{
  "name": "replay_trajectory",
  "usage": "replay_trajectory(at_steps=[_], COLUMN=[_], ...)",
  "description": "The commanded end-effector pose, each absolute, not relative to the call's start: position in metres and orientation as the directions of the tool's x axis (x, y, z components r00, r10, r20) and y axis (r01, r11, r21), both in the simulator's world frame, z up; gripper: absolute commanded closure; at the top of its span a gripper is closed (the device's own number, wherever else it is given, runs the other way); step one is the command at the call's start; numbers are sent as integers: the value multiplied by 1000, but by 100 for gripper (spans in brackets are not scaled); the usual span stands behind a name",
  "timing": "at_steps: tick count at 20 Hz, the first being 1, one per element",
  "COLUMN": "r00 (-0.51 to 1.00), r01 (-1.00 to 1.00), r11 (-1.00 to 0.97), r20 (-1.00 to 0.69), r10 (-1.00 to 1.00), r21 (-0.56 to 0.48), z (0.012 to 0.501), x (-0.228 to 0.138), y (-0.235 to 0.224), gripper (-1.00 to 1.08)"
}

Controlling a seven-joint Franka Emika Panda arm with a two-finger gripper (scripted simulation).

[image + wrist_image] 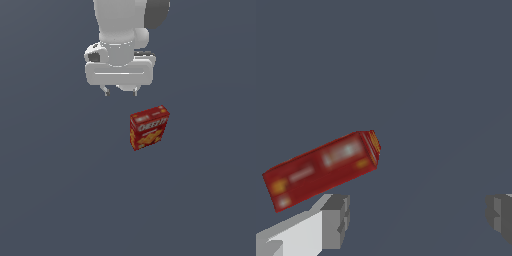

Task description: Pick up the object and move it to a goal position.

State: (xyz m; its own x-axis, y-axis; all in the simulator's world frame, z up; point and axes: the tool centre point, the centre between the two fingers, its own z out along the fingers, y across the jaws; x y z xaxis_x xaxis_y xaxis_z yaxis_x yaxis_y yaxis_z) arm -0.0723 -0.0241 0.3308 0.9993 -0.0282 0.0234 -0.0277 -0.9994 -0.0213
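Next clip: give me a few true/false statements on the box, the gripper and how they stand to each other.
1. The gripper holds the box. False: it is apart from the box, with nothing between the fingers.
2. The jaws are open. True: the wrist view shows a wide gap between the fingers.
3. The box is red. True.
4. The box is blue with a green lid. False: it is red with orange crackers pictured on its front.
5. In the exterior view the box lies to the right of the gripper and lower in the picture. True.
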Motion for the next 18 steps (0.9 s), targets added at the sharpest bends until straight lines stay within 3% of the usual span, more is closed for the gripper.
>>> replay_trajectory(at_steps=[1, 18], r00=[999, 999], r01=[-28, -51], r11=[-999, -999], r20=[23, 2], r10=[-28, -51], r21=[-21, -16], z=[331, 322], x=[-72, -75], y=[-24, -49], gripper=[-92, -92])
